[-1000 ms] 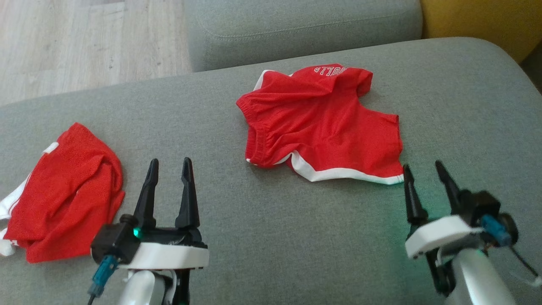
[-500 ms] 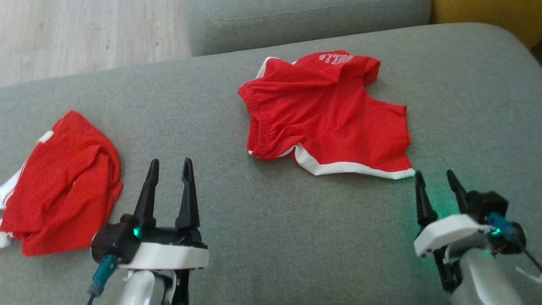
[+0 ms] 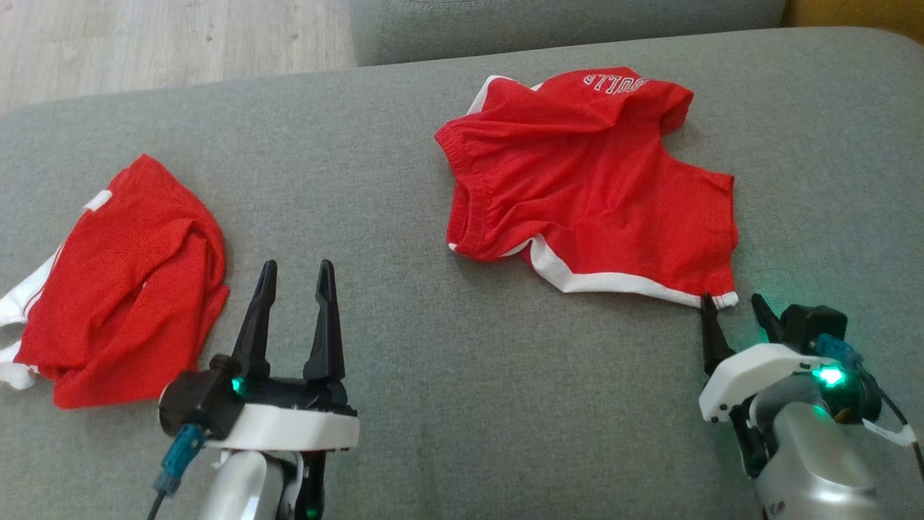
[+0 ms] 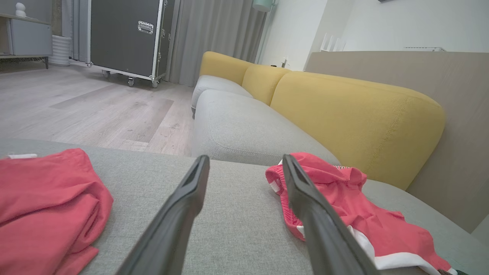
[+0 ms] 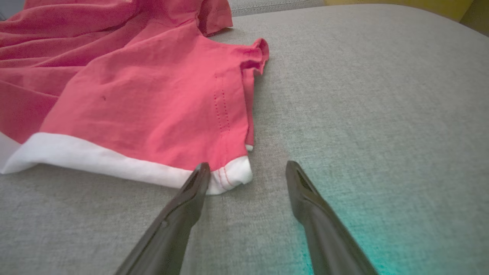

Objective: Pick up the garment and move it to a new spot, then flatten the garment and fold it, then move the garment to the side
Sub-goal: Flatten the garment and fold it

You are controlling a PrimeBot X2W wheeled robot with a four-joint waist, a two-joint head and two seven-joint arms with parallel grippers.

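Red shorts (image 3: 585, 195): the garment to be moved. It lies rumpled on the grey sofa seat (image 3: 433, 404), right of middle and toward the far edge, with the waistband to the left and the white-trimmed leg hem nearest the robot.
Right gripper (image 3: 731, 297): fingers apart with nothing between them, tips low at the near right corner of the hem. From its own wrist camera the white corner (image 5: 233, 173) sits just beside the left finger. I'd say it is lined up there because a corner is the easiest place to pinch thin cloth.
Left gripper (image 3: 297, 263): fingers also apart and empty, hovering over bare cushion between the two red pieces, well clear of the shorts.
Stage: the pick-up is not yet made; flattening and folding are still ahead.
Second red garment (image 3: 123, 289): bunched at the seat's left, well apart from the shorts. It takes up that side, so the open middle looks like the likelier new spot.
Around: wood floor (image 3: 144, 36) beyond the seat, a yellow backrest (image 4: 344, 103), and a wheeled black case (image 4: 122, 34) across the room.
In the way: nothing lies between the right fingers and the hem. The soft cushion may give, so a tip could push the cloth rather than catch it.
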